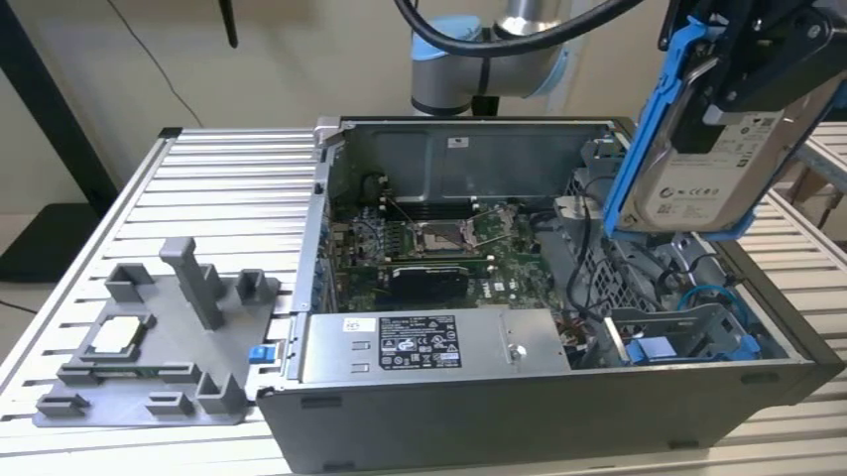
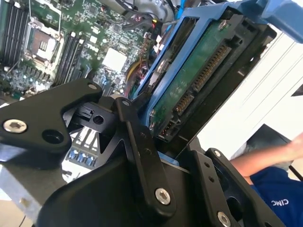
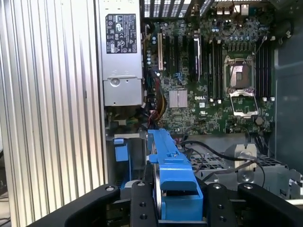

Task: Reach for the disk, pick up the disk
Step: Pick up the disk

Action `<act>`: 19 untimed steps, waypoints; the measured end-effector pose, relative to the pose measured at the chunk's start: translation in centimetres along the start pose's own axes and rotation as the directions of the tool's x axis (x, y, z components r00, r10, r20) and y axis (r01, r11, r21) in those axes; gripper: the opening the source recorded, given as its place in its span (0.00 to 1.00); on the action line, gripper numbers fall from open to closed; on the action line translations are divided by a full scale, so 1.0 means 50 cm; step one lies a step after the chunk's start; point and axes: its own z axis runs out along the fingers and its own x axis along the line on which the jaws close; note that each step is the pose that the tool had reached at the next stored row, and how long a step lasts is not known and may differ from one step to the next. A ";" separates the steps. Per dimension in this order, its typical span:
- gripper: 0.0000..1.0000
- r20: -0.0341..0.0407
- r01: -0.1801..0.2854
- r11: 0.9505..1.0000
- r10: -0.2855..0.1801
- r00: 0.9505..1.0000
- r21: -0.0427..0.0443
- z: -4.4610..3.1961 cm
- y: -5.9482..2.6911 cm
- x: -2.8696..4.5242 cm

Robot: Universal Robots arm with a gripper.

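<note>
The end effector is closed on the disk, its black fingers clamped against the blue plastic bracket that frames the drive. In the exterior view the disk hangs in the air, lifted clear above the open computer case at the exterior view's right, tilted so its white printed label faces the camera and its lower end points down toward the drive bay area. In the second wrist view the disk's underside shows a green circuit board and a row of connector pins, held between the black linkage plates. In the first wrist view the blue bracket rises edge-on from between the black finger mounts, with the case interior beyond it. Inside the case lie the motherboard with its open processor socket, the silver power supply with a label on its top, and an empty blue drive holder near the front corner. The case stands on a ribbed metal counter. At the exterior view's left a grey fixture tray holds a small square silver chip. A person's arm and blue sleeve show at the edge of the second wrist view.
</note>
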 end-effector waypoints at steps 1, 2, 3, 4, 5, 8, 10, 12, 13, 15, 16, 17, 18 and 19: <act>0.00 0.000 0.000 1.000 0.000 1.000 0.000 0.004 -0.001 0.000; 0.00 0.000 0.000 1.000 0.000 1.000 0.000 0.007 -0.002 0.001; 0.00 0.000 0.000 1.000 0.000 1.000 0.000 0.011 -0.003 0.001; 0.00 0.000 0.000 1.000 0.000 1.000 0.000 0.014 -0.004 0.001; 0.00 0.000 0.000 1.000 0.000 1.000 0.000 0.017 -0.004 0.001; 0.00 0.000 0.000 1.000 0.000 1.000 0.000 0.028 -0.006 0.002; 0.00 0.000 0.000 1.000 0.000 1.000 0.000 0.034 -0.010 0.003; 0.00 0.000 0.000 1.000 0.000 1.000 0.000 0.038 -0.017 0.006; 0.00 0.000 0.000 1.000 0.000 1.000 0.000 0.039 -0.022 0.010; 0.00 0.000 0.000 1.000 0.000 1.000 0.000 0.042 -0.030 0.022; 0.00 0.000 0.000 1.000 0.000 1.000 0.000 0.043 -0.032 0.030; 0.00 0.000 0.000 1.000 0.000 1.000 0.000 0.043 -0.032 0.038; 0.00 0.000 0.000 1.000 0.000 1.000 0.000 0.045 -0.033 0.045; 0.00 0.000 0.000 1.000 0.000 1.000 0.000 0.048 -0.033 0.052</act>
